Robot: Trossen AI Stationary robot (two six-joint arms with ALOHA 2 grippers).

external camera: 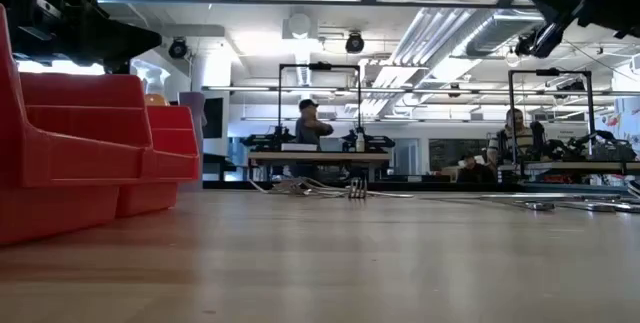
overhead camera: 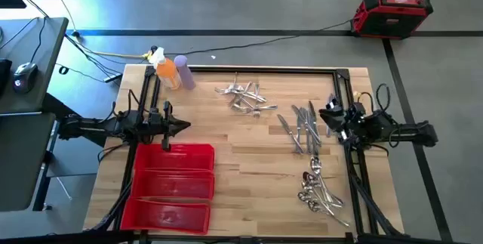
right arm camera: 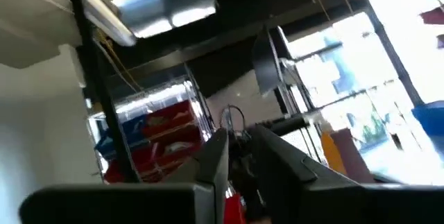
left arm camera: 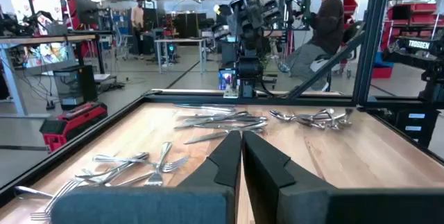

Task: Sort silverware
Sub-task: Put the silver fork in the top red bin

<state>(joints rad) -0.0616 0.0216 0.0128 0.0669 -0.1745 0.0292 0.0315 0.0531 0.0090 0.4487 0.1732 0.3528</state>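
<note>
Right gripper [overhead camera: 330,115] hangs at the table's right side with its jaws narrowed almost to touching, as its own wrist view shows, and nothing between them. That camera looks up toward the ceiling and across at the red tray, so the fingers seem tilted away from the tabletop, though the blur makes this hard to be sure of.

Just beside this gripper, toward the table's middle, lies the knife group [overhead camera: 304,128]: slim blades side by side, their long axes running roughly from the far edge toward the near edge. Farther toward the near edge on the same side is the spoon pile [overhead camera: 315,191], tangled. The fork pile [overhead camera: 243,99] sits near the far edge at the table's middle, between the two arms.

Left gripper [overhead camera: 178,127] waits across the table, above the far end of the red tray [overhead camera: 173,187], jaws also pinched nearly shut and empty. Its wrist view looks level across the wood at all three heaps.

The right arm is plainly nearer the knives and spoons. My judgement is that the next pick falls to it: it would have to tip down, part its fingers, and close across a knife's narrow width.
</note>
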